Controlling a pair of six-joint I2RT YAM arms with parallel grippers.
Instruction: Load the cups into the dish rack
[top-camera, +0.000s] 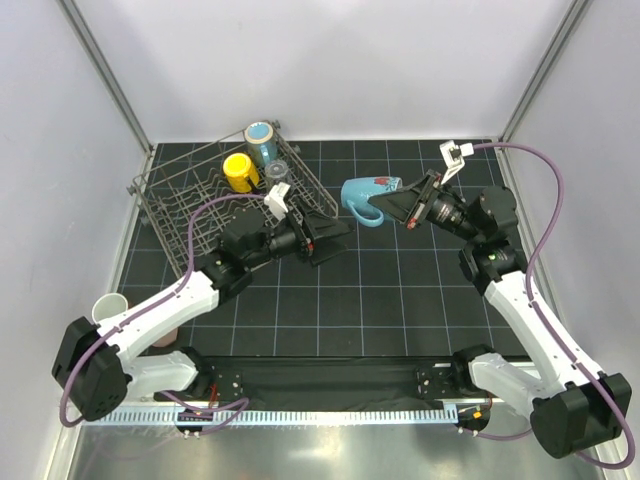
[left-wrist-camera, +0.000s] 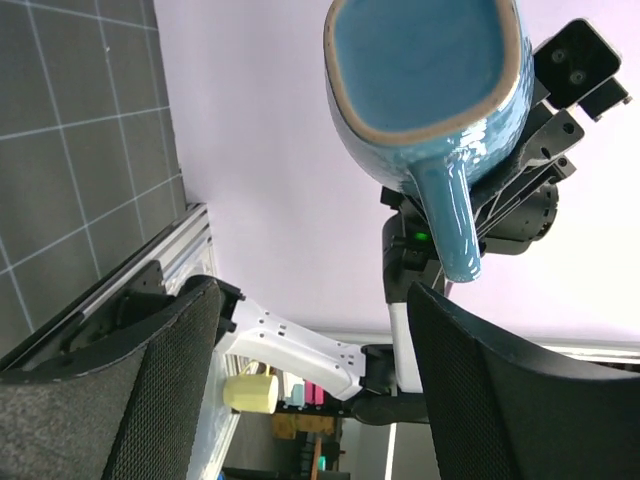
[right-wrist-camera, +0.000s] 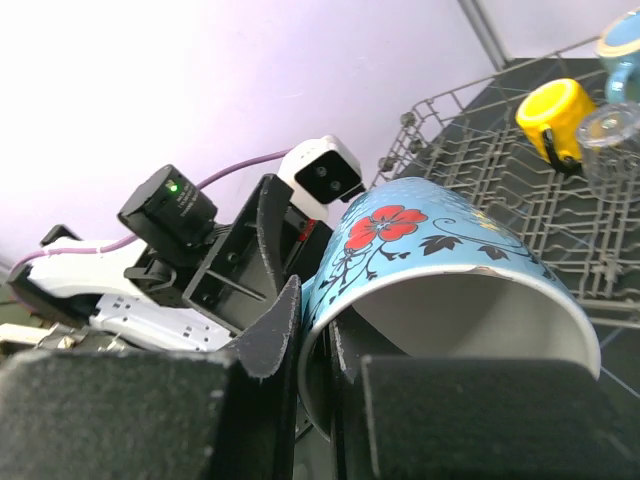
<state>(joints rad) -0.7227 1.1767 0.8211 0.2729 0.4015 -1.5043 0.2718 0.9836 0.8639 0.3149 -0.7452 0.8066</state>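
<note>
My right gripper (top-camera: 402, 206) is shut on the rim of a blue mug with red flowers (top-camera: 368, 196), one finger inside and one outside, and holds it in the air right of the dish rack (top-camera: 175, 215). In the right wrist view the pinch (right-wrist-camera: 320, 335) is on the mug's wall (right-wrist-camera: 420, 240). My left gripper (top-camera: 328, 236) is open and empty, just below and left of the mug, which hangs above it in the left wrist view (left-wrist-camera: 430, 90). A yellow cup (top-camera: 240, 172), a light blue cup (top-camera: 262, 138) and a clear tumbler (top-camera: 279, 173) sit in the rack's far end.
A pale cup (top-camera: 110, 308) and a salmon-pink cup (top-camera: 167, 336) stand at the table's left edge beside my left arm. The rack (right-wrist-camera: 470, 140) with the yellow cup (right-wrist-camera: 555, 115) shows beyond the mug in the right wrist view. White walls enclose the black gridded mat (top-camera: 400, 300).
</note>
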